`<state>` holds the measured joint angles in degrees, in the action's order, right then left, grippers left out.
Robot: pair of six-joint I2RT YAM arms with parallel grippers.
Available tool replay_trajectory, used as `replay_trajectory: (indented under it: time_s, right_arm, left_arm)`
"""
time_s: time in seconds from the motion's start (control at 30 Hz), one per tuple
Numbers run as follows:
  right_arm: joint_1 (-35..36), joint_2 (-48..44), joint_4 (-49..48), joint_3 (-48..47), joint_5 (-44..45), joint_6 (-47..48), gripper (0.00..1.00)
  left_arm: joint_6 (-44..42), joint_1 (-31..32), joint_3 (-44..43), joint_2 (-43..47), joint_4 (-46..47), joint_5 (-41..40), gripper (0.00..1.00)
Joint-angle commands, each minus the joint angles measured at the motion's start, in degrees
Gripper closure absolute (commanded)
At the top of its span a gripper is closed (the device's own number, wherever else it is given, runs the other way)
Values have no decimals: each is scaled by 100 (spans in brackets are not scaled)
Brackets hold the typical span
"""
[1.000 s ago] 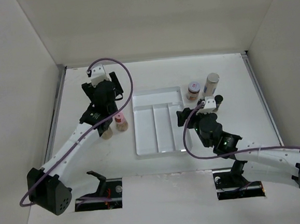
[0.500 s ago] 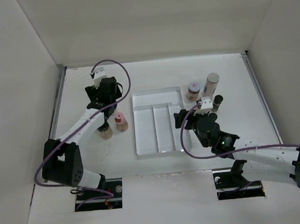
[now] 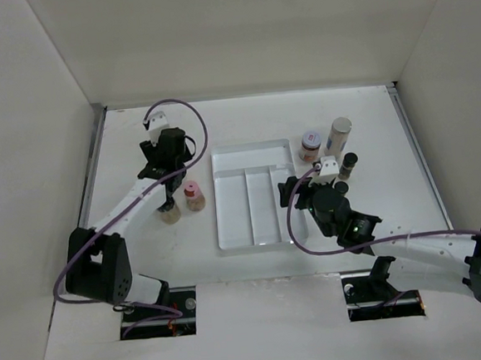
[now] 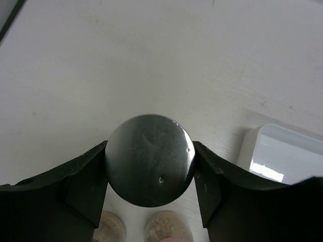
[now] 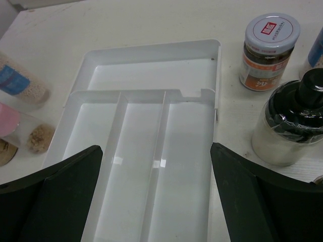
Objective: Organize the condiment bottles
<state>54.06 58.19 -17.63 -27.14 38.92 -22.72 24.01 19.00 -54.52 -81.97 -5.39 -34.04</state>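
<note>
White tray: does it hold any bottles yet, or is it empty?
Empty. The right wrist view shows every compartment of the white tray bare; the grey-capped jar and dark-capped shaker stand outside it.

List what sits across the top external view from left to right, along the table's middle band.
Left hand shut on a metal-capped bottle → pink-lidded jar → white divided tray → right hand → grey-capped orange-labelled jar → tall white bottle.
</note>
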Motion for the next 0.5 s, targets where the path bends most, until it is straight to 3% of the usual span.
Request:
replay_trajectory:
  time_s: [0.0,0.17,0.47]
  right_arm:
    - [-14,87,-276,-37,-68,-57,5]
    - [-58,52,-285,-11,-68,-92,5]
    - [-172,-36,-294,59,-68,-127,5]
  left_arm:
    - [-45,230,-234,893,1012,-164,64]
    - [-291,941,-682,842,1215,-138,64]
    - [-335,1891,-1280,-318,1330,-24,64]
